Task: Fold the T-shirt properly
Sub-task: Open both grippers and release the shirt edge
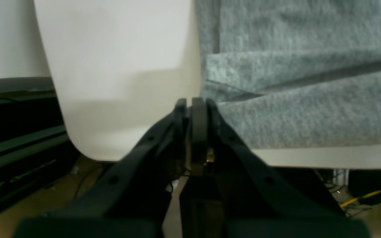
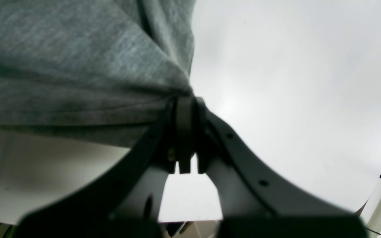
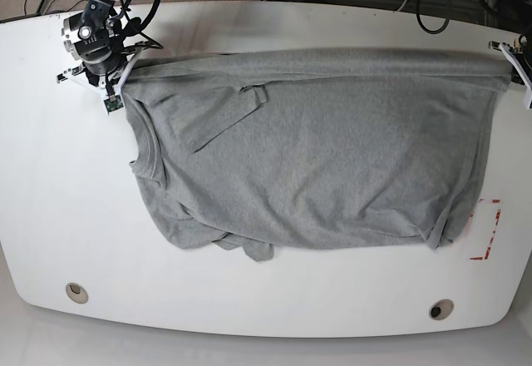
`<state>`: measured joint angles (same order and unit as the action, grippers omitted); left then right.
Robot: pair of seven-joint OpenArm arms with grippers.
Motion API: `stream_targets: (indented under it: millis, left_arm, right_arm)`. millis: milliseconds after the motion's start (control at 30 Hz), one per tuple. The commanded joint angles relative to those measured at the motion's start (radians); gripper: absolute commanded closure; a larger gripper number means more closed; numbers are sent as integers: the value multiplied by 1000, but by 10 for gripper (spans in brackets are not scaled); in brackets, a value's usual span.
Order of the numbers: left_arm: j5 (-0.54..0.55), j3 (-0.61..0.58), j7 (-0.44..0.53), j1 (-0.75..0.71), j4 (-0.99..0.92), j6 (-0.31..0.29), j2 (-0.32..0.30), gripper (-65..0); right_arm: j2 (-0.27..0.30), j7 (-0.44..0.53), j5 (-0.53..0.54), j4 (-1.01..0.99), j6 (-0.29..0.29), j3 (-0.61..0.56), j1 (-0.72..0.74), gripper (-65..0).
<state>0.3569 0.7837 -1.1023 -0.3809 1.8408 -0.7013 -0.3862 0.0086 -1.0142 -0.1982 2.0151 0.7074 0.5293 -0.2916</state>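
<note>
The heather-grey T-shirt [image 3: 316, 158] lies folded lengthwise across the white table [image 3: 66, 200], collar end at the left and one sleeve folded over its upper left. No lettering shows. My right gripper [image 3: 121, 73] is at the shirt's far-left corner. In the right wrist view it [image 2: 185, 99] is shut on a bunched fold of the shirt [image 2: 61, 66]. My left gripper [image 3: 509, 61] is at the far-right corner, mostly out of frame. In the left wrist view it [image 1: 193, 100] is shut with the shirt's edge [image 1: 309, 109] at its tips. The far edge runs taut between both grippers.
A red-outlined rectangle mark [image 3: 490, 233] sits on the table beside the shirt's right end. Two round holes [image 3: 76, 292] [image 3: 440, 309] lie near the table's front edge. Cables [image 3: 432, 0] run behind the far edge. The table's rounded corner and the floor show in the left wrist view [image 1: 88, 145].
</note>
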Motion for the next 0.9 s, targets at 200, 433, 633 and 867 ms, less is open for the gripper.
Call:
stream_targets:
  millis: [200,433,633,867]
  left_arm:
    - [-101,-102,17,165,-43,3,-26,-10]
    - [-175,-180,18,310,-171,3,-26,-10]
    - [-193,-185,29,379,-266,3,-26,-11]
    - [-236,-264,136,417,-343,3,-26,-11]
  right_arm:
    - [12,7,-14,11,-9,-2,48,-8]
    - [12,8,-13,-23,-9,-1,114,-8]
    - [11,8,-13,-27,-9,-1,164,-8]
    - [-6,8,-17,-66,-9,-1,210,-8]
